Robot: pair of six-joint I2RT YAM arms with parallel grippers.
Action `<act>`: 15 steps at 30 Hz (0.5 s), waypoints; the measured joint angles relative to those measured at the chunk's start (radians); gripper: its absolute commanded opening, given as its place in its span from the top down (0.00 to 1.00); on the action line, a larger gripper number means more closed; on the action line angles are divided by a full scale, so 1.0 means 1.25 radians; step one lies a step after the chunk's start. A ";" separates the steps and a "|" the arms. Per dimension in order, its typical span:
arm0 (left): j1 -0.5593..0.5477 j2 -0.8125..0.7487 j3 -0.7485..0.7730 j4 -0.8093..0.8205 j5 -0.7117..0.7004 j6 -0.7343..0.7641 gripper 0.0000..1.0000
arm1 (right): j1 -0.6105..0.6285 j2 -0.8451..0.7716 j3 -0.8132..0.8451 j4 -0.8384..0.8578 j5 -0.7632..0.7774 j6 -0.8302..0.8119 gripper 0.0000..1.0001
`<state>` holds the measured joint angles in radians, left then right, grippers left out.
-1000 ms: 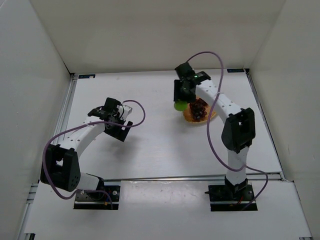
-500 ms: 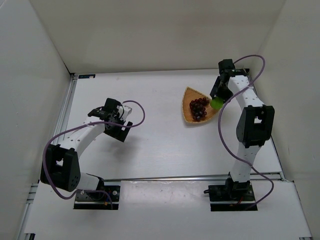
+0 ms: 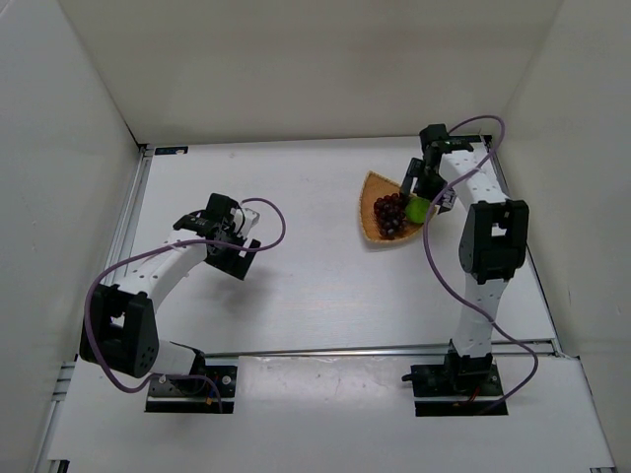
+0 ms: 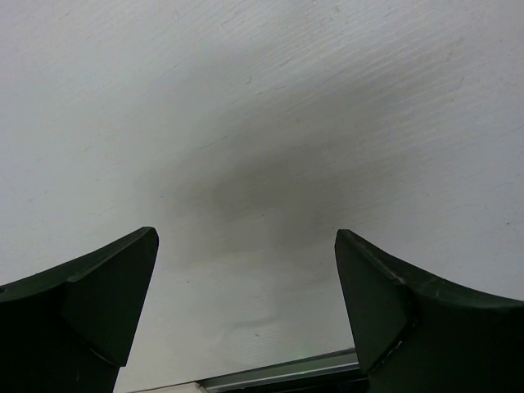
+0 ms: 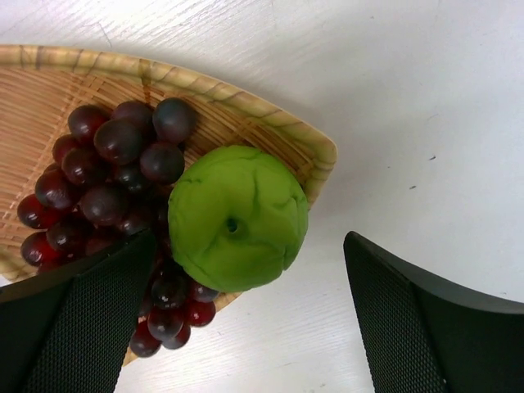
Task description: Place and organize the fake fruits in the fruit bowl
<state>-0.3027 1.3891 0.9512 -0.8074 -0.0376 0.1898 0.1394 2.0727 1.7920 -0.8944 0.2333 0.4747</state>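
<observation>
1. Surface (image 3: 296, 276): white and flat. It carries the basket in the upper right of the top view.

2. Basket (image 3: 369, 189): shallow, woven, with a rounded triangular outline. Both fruits lie in it, so the step in hand is judged to be the clean release of the last fruit.

3. Right gripper (image 3: 418, 189): it hangs over the right corner of the basket with its jaws wide. In the right wrist view the green fruit sits between the two fingers with a clear gap on each side. Raise the gripper straight up at this jaw width. Do not swing it sideways until the fingers are above the fruit, because a brush could roll the fruit out.

4. Left gripper (image 3: 200, 219): at centre left of the top view, jaws wide, holding nothing, well apart from the basket. Leave it parked.

5. Grapes (image 5: 106, 180): a dark bunch filling the left and middle of the basket in the right wrist view.

6. Green fruit (image 5: 237, 217): it rests against the grapes, close to the right rim (image 5: 315, 143). Confirm that it settles inside the rim. If it appears to overhang, nudge it gently toward the grapes.
</observation>
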 measured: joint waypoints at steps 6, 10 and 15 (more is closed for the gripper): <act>0.011 0.000 0.000 0.000 -0.016 -0.010 0.00 | -0.002 -0.140 -0.027 -0.009 0.014 -0.007 0.00; 0.037 -0.002 0.000 0.000 -0.024 -0.022 0.00 | -0.051 -0.353 -0.100 0.008 0.016 0.006 0.00; 0.095 -0.063 -0.006 0.002 -0.028 -0.029 0.00 | -0.178 -0.571 -0.279 0.027 0.031 0.022 0.00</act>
<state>-0.1841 1.3109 0.9432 -0.8051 -0.0723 0.1535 -0.0830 1.3590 1.4429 -0.8612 0.2718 0.5018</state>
